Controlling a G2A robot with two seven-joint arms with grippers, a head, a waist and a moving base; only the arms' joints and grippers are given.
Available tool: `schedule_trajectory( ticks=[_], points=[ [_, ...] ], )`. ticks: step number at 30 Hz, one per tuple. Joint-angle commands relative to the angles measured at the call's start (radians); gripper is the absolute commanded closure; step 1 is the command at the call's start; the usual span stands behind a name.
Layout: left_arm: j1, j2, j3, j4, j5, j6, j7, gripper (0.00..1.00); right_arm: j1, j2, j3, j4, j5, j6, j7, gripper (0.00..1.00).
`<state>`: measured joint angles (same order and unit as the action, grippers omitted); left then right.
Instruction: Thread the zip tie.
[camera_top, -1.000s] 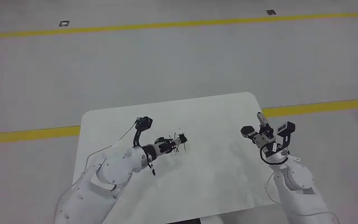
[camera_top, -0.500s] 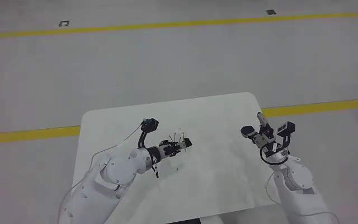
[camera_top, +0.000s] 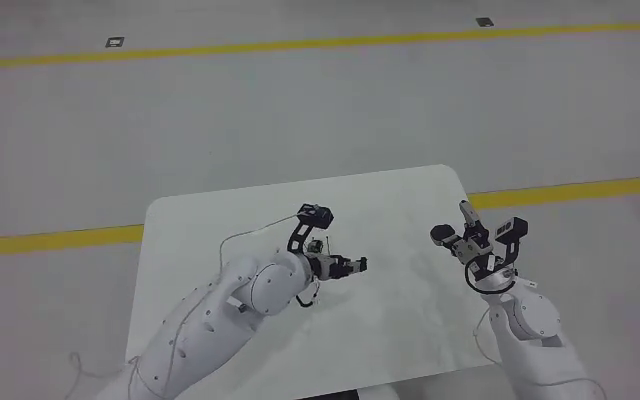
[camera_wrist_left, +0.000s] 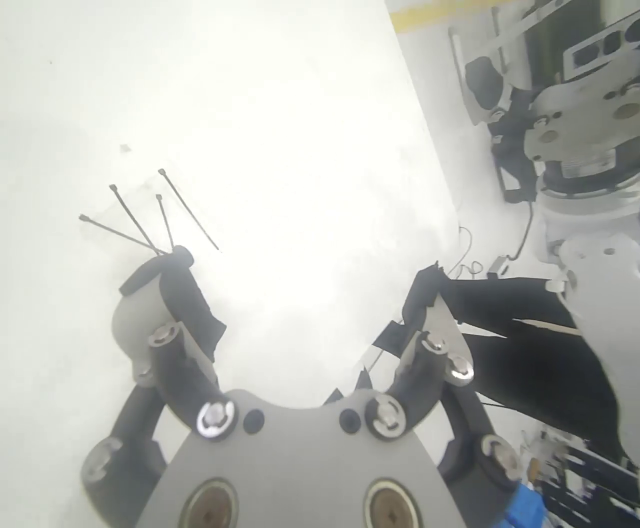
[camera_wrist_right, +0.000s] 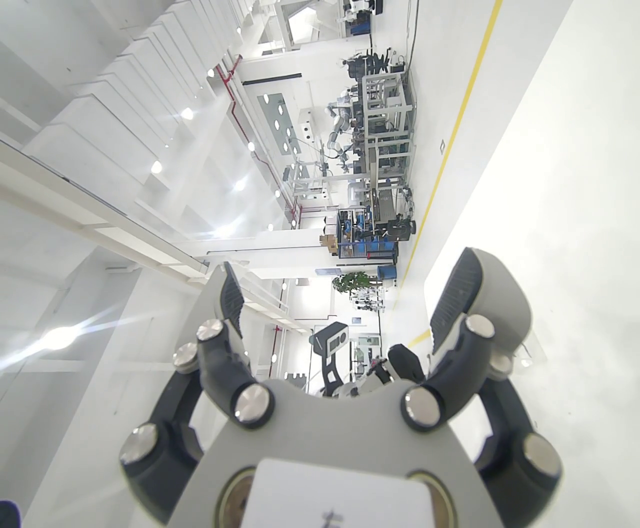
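Several thin black zip ties lie fanned out on the white table. Their near ends run under one fingertip of my left gripper, which is open with nothing between its fingers. From above, the left gripper is near the table's middle, with the zip ties just behind it, partly hidden by the wrist. My right gripper is held up off the table's right edge, open and empty. In its own wrist view the right gripper points toward the room.
The table's right edge runs close past the left gripper, and the right arm stands beyond it. A small dark speck lies on the table past the ties. Bare table surface lies ahead of the left gripper.
My left arm has swung to the right across the table, its gripper passing from over the zip ties to just beyond them. The right arm has stayed still.
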<state>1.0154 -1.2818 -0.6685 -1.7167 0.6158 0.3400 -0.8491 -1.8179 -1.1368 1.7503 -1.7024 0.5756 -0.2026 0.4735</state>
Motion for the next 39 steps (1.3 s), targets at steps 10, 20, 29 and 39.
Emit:
schedule_trajectory(
  ticks=[10,20,29,39],
  points=[
    [-0.026,-0.070,0.003,0.078,0.058,0.000,-0.073,0.00,0.000,0.000,0.000,0.000,0.000,0.000,0.000,0.00],
    [-0.024,-0.098,-0.023,0.140,0.041,0.000,-0.010,0.00,0.000,0.000,0.000,0.000,0.000,0.000,0.000,0.00],
    [-0.002,-0.217,-0.087,0.331,0.028,0.000,0.009,0.00,0.000,0.000,0.000,0.000,0.000,0.000,0.000,0.00],
    [0.011,-0.243,-0.104,0.326,0.043,0.000,0.023,0.00,0.000,0.000,0.000,0.000,0.000,0.000,0.000,0.00]
  ],
)
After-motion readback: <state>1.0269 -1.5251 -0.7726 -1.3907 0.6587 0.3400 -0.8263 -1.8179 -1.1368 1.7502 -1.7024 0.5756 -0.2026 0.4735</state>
